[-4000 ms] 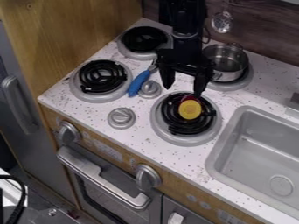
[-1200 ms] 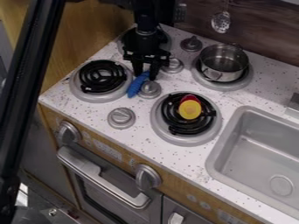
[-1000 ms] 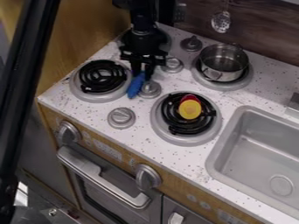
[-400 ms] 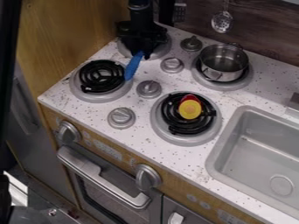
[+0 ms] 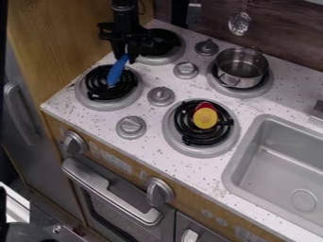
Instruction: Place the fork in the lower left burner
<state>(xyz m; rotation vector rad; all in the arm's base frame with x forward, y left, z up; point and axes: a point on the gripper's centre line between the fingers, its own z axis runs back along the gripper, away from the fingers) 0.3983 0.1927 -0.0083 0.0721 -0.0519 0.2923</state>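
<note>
Blue-handled, the fork is in the grasp of the end effector, whose black fingers are clamped on it near its upper end. Its handle slants down and to the left, with the lower end in front of the dark coil of the lower left burner; whether it touches the coil, I cannot tell. The arm comes in from the top edge, and beside its fingers is the upper left burner.

Across the speckled white bench, a yellow and red toy sits on the coil of the lower right burner. Behind it, a metal pot stands upright on the upper right burner. Four grey knobs run in a slanting line between the left and right burners. The grey sink is set into the bench at the right, and a slotted spoon hangs against the dark wood wall at the back. Along the wooden front are two larger dials, with a long oven handle just below and between them
</note>
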